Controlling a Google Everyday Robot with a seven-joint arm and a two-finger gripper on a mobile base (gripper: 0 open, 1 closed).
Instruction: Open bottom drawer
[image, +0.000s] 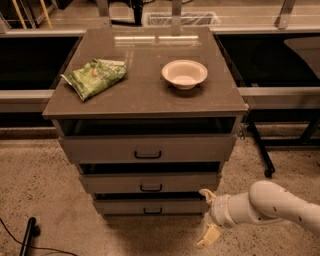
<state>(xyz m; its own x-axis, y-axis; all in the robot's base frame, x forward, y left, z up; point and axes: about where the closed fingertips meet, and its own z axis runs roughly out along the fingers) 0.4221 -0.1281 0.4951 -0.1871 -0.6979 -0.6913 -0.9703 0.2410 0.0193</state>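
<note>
1. The bottom drawer (150, 205) is the lowest and narrowest of three grey-brown fronts in the cabinet, well below the worktop's front edge. Its small black bar handle (152, 211) sits at the middle of the panel, and a dark gap shows along its top.
2. The gripper (206, 216) hangs just beside the right end of that drawer, below the worktop's front-right corner and close to the floor (40, 190).
3. Its two pale fingers are spread wide apart with nothing between them. The upper finger (207, 195) lies level with the gap above the bottom drawer, and the lower finger (208, 235) points down toward the floor.
4. Whether the upper fingertip touches the cabinet cannot be told.
5. The gripper is clear of the handle — the handle stands well to its left.
6. The white arm (272, 205) comes in low from the right edge of the view, roughly level, with its wrist turned left toward the cabinet.
7. Above the bottom drawer are the middle drawer (150, 182) and the tall top drawer (147, 148), each with a black handle and a dark gap over its front.
8. On the worktop (145, 97) a white bowl (184, 74) stands toward the right edge, and a green snack bag (95, 77) lies near the left edge — the two are well apart.
</note>
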